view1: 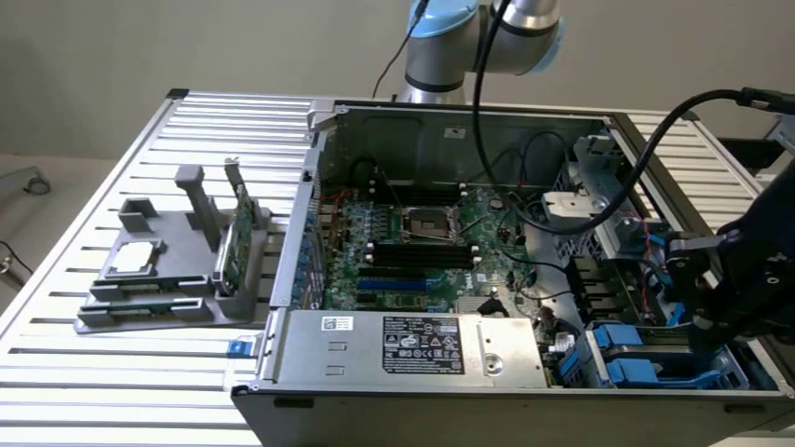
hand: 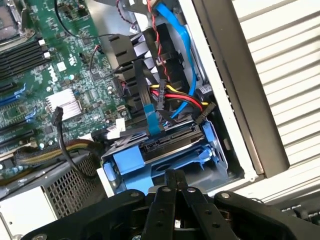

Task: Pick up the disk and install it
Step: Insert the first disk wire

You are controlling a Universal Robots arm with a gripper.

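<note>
The disk (hand: 170, 144) lies in the drive bay at the corner of the open computer case, clipped in its blue plastic frame (hand: 129, 162), with its edge and connector facing the cables. My gripper (hand: 173, 176) hovers just off the frame's outer edge, its two black fingers pressed together with nothing between them. In the exterior view the gripper (view1: 708, 337) hangs over the blue carriers (view1: 636, 361) at the case's front corner on the exterior view's right.
Black, blue and red-yellow cables (hand: 165, 95) crowd the bay's far side. The green motherboard (view1: 416, 247) fills the case floor beside the power supply (view1: 416, 346). A grey fixture (view1: 174, 279) on the slatted table holds a silver chip (view1: 130, 258) and a green card (view1: 236, 247).
</note>
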